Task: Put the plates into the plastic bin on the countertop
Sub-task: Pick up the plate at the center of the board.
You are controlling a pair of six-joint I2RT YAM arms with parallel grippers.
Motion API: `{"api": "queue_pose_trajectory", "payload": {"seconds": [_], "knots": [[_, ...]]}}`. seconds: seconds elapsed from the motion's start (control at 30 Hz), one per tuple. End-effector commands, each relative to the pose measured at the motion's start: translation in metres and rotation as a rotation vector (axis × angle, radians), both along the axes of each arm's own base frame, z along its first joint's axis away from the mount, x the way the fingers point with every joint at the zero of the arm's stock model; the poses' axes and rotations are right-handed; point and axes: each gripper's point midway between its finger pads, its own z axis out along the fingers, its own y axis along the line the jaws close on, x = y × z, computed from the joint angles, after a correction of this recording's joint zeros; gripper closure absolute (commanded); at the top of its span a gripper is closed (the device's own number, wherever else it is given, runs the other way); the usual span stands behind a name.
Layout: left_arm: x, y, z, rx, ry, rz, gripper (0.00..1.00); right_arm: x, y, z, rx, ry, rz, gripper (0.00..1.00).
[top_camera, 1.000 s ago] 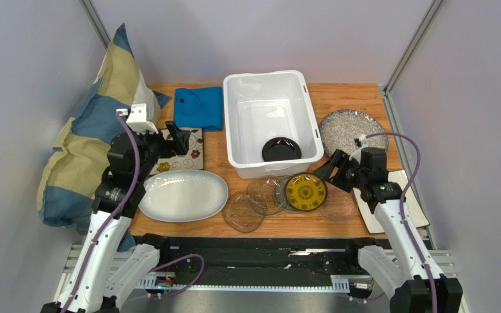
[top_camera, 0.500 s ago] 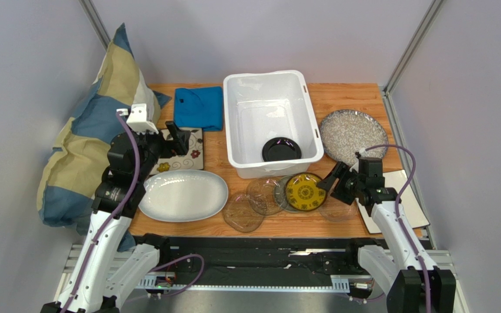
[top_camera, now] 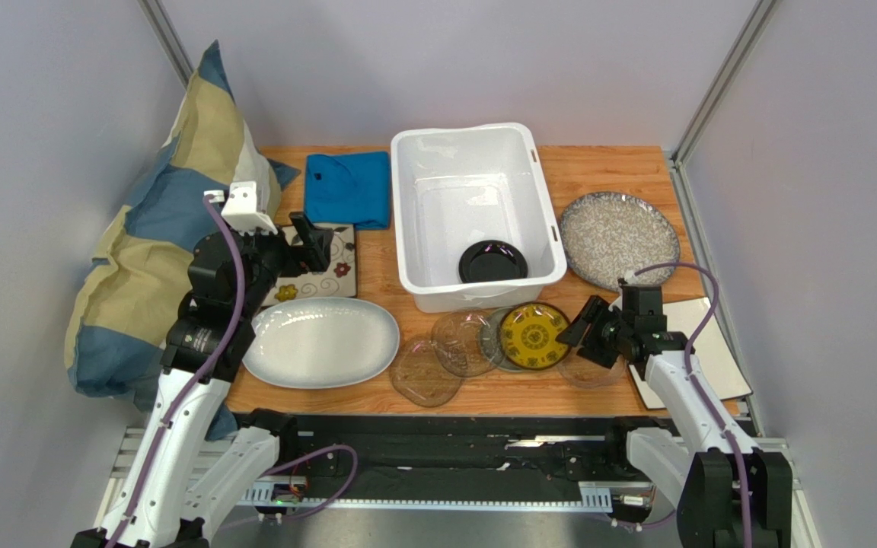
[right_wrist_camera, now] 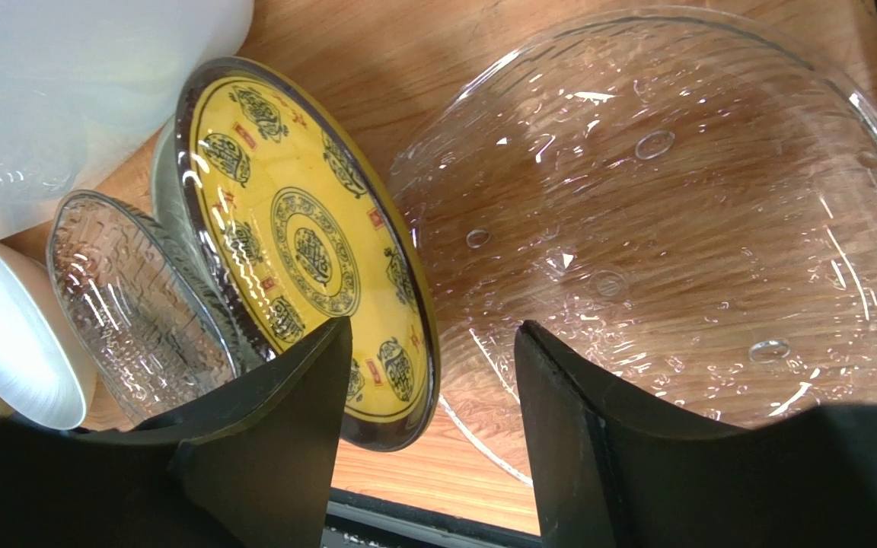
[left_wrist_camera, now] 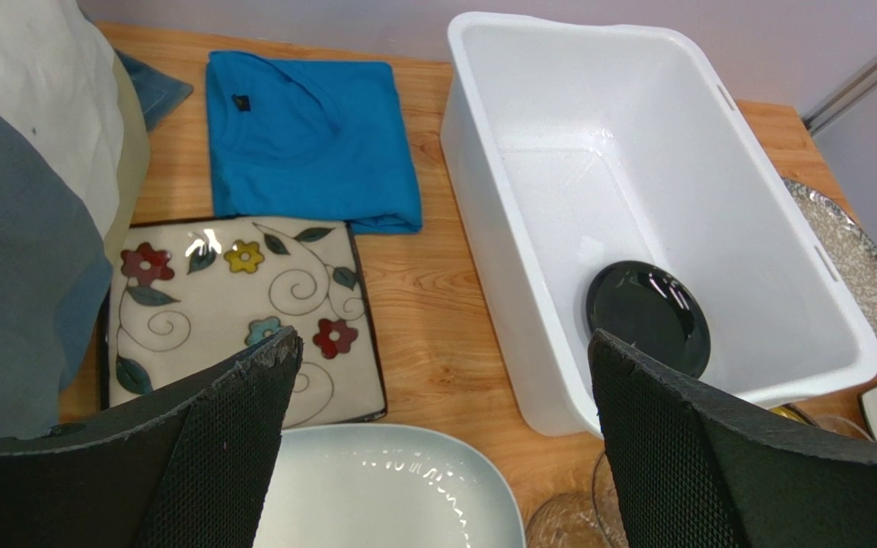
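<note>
Leftward, hovers with left gripper (left_wrist_camera: 443, 348) spread wide above floral square plate (left_wrist_camera: 237, 297); keeps one black plate (top_camera: 492, 262) inside plastic bin (top_camera: 472, 135) mid surface (top_camera: 609, 169); brackets rim of yellow plate (right_wrist_camera: 306, 240) with right gripper (right_wrist_camera: 429, 333) parted, gripping nothing.

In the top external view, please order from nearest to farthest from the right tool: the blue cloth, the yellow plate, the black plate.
1. The yellow plate, just left of the right tool, at the front.
2. The black plate, inside the white bin, farther back.
3. The blue cloth, at the back left.
</note>
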Motion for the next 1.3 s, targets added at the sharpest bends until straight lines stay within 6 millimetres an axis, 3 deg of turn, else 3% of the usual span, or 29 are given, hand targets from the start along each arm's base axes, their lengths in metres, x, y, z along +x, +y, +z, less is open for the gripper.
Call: {"api": "queue_pose_trajectory", "payload": {"seconds": [0.0, 0.2, 0.4, 0.5, 0.53, 0.67, 0.93, 1.1, 1.27], "knots": [[0.001, 0.001, 0.009, -0.002, -0.029, 0.005, 0.00, 0.014, -0.001, 0.004, -0.005, -0.064, -0.001, 0.43], [0.000, 0.001, 0.009, -0.002, -0.031, 0.006, 0.01, 0.015, 0.001, -0.004, 0.004, -0.054, 0.008, 0.47], [0.000, 0.001, 0.009, -0.002, -0.031, 0.005, 0.01, 0.017, 0.004, -0.008, 0.019, -0.054, 0.021, 0.58], [0.001, 0.003, 0.008, 0.001, -0.025, 0.015, 0.01, 0.016, 0.004, -0.006, 0.015, -0.061, 0.020, 0.73], [0.001, 0.003, 0.008, 0.001, -0.026, 0.017, 0.01, 0.017, 0.003, -0.003, 0.013, -0.071, 0.016, 0.82], [0.001, 0.002, 0.009, 0.000, -0.029, 0.014, 0.01, 0.015, 0.001, 0.005, 0.002, -0.082, 0.015, 0.97], [0.001, 0.003, 0.008, 0.001, -0.027, 0.018, 0.01, 0.013, -0.006, 0.034, -0.040, -0.140, 0.010, 1.00], [0.001, 0.003, 0.008, -0.001, -0.026, 0.015, 0.01, 0.013, -0.024, 0.056, -0.137, -0.177, -0.040, 1.00], [0.001, 0.002, 0.008, 0.000, -0.023, 0.014, 0.01, 0.020, -0.043, 0.093, -0.215, -0.271, -0.130, 1.00]]}}
